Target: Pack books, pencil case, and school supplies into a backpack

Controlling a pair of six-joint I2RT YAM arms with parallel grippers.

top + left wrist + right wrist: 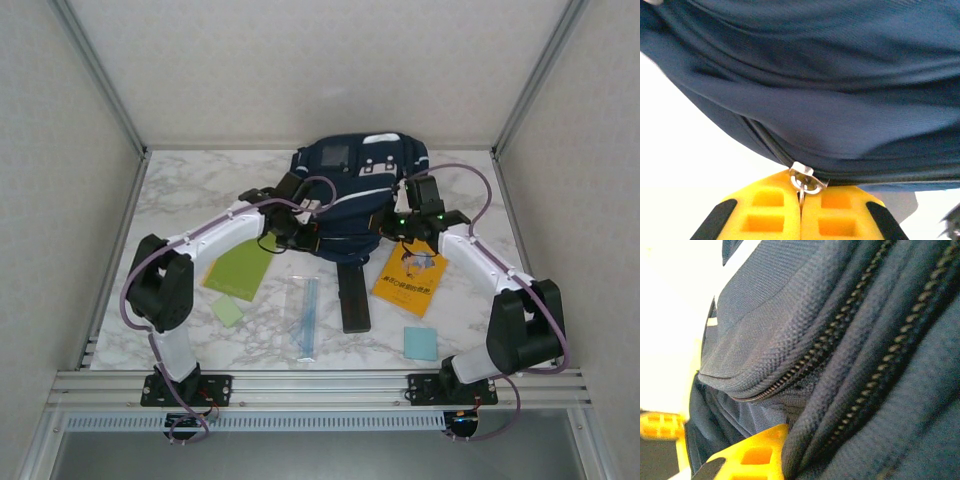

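The step in hand looks like opening the bag. The backpack (362, 180) sits closed at the upper middle of the marble-patterned bench (185, 190), and nothing has been packed yet.

In the left wrist view the left fingers (772, 216) are pressed together at the bottom centre, clamped on the small metal zipper pull (803, 180). The pull hangs from a dark zip line under a smooth fold of navy cloth.

In the right wrist view one of the right fingers (756, 454) shows at the lower left, tucked under a bunched fold of the backpack. Its partner is hidden by the cloth, so I cannot tell whether the pair is apart or closed.

The next move probably calls for drawing the pull steadily along the curved track while the other side keeps the cloth taut, since slack fabric could snag the slider.

The fabric is a coarse, ribbed navy weave, soft and creased, and the zip teeth (840, 335) run in pale bronze rows.

Below the bag, across the lower half of the overhead view, lie:
- the flat lime-green book (240, 268) at the left
- the orange-yellow book (410, 278) at the right
- the long, rigid black pencil case (353, 298) between them
- the clear bluish ruler (307, 318) just left of the case
- a pale green pad (228, 311)
- a light blue pad (421, 343)
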